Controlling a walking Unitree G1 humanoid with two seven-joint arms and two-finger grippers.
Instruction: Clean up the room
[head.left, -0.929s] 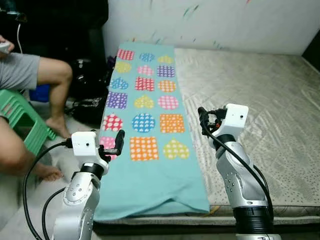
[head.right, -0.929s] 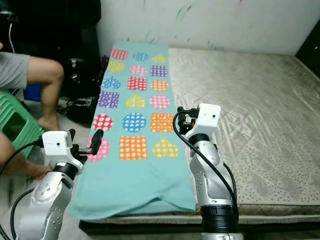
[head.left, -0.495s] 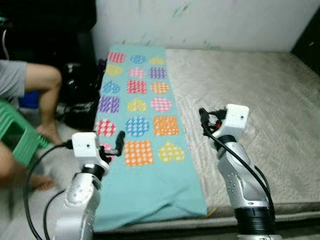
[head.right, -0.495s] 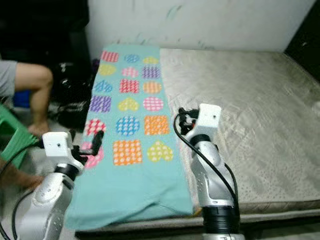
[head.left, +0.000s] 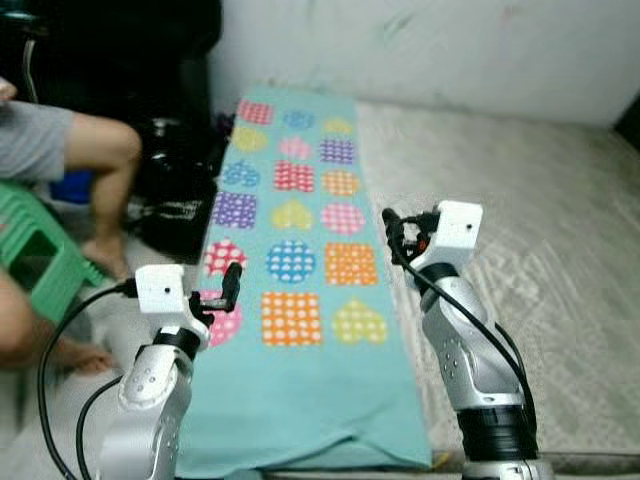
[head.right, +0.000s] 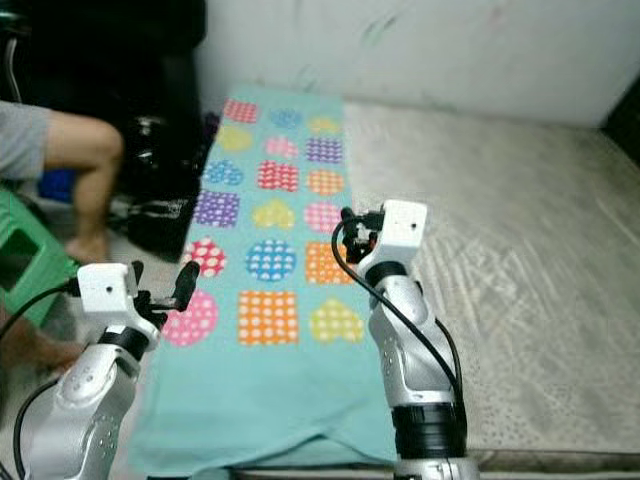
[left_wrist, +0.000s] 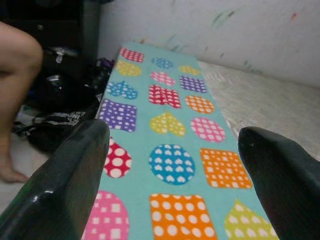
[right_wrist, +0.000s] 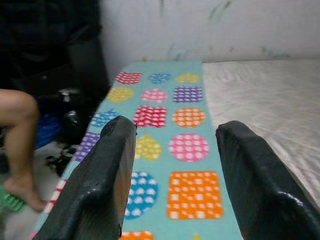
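A teal blanket (head.left: 300, 300) lies along the mattress (head.left: 520, 220). Over the blanket, the left gripper (left_wrist: 175, 165) and right gripper (right_wrist: 175, 165) hang spread, holding nothing. A person's leg (head.left: 100, 170), cut off, sits beside it by a green stool (head.left: 40, 260).

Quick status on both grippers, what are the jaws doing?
Left gripper: jaws open, holding nothing, above the teal blanket.
Right gripper: jaws open, holding nothing.

Blanket (head.left: 300, 280) along the left edge of the mattress (head.left: 540, 230); left of it, bags (head.left: 175, 200), then a seated person (head.left: 60, 160) on a stool (head.left: 30, 260).
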